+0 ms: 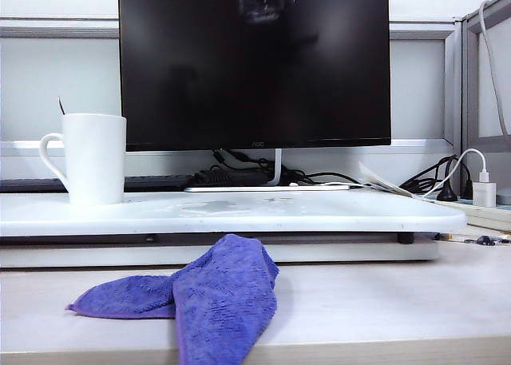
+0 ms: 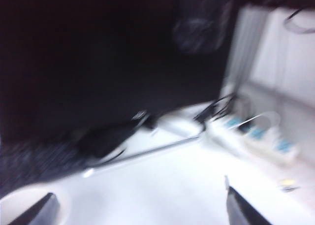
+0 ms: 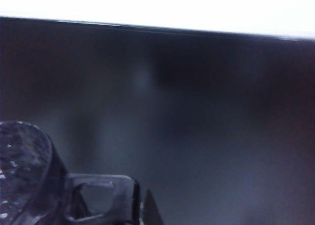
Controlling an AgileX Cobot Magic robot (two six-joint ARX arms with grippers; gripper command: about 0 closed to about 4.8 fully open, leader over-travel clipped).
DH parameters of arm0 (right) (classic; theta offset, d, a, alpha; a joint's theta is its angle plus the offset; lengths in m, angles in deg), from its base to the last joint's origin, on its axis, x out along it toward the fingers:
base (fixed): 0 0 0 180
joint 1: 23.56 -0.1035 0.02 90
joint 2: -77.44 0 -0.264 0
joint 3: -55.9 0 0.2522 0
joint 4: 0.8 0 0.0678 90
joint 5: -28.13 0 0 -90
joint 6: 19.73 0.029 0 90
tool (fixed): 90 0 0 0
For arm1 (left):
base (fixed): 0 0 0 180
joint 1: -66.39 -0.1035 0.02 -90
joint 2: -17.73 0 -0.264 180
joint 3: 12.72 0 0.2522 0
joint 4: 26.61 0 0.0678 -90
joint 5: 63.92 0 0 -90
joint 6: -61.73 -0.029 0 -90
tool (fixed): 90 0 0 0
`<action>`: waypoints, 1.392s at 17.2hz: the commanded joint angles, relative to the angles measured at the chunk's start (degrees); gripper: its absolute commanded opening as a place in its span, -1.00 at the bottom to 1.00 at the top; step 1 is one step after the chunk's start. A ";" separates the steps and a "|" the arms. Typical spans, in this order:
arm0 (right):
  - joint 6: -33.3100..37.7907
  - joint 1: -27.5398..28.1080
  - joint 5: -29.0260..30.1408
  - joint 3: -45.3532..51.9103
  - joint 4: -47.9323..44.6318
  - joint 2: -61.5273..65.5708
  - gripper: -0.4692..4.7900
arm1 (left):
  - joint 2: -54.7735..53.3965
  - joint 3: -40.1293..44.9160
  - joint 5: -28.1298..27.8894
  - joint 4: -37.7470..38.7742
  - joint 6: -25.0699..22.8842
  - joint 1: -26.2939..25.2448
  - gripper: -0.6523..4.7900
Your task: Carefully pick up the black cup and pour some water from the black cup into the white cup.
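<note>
1. Black monitor [image 1: 254, 65], screen dark, fills upper centre of the exterior frame.
2. Purple cloth [image 1: 209, 293], crumpled, lower centre, draped over the desk edge.
3. White charger [image 1: 484, 192], plugged, far right.
4. White board [image 1: 239, 215], mid-frame, small puddle [image 1: 214, 208] on it.

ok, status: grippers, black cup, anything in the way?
Right gripper shut on dimpled glossy black cup, held high before the monitor. Left gripper open, empty. Tall white mug upright on the tray; nothing blocking.

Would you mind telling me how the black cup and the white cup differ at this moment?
The black cup is dark, glossy and dimpled; the white cup is plain matte white. The black cup is up in the air before the monitor, held at its handle by the shut right gripper; the white cup stands upright on the white board. Both have handles.
</note>
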 commanded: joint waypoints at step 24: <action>4.98 0.52 -1.36 65.44 0.57 -71.91 -0.84 | 3.06 -0.28 3.02 5.44 -0.87 0.72 1.00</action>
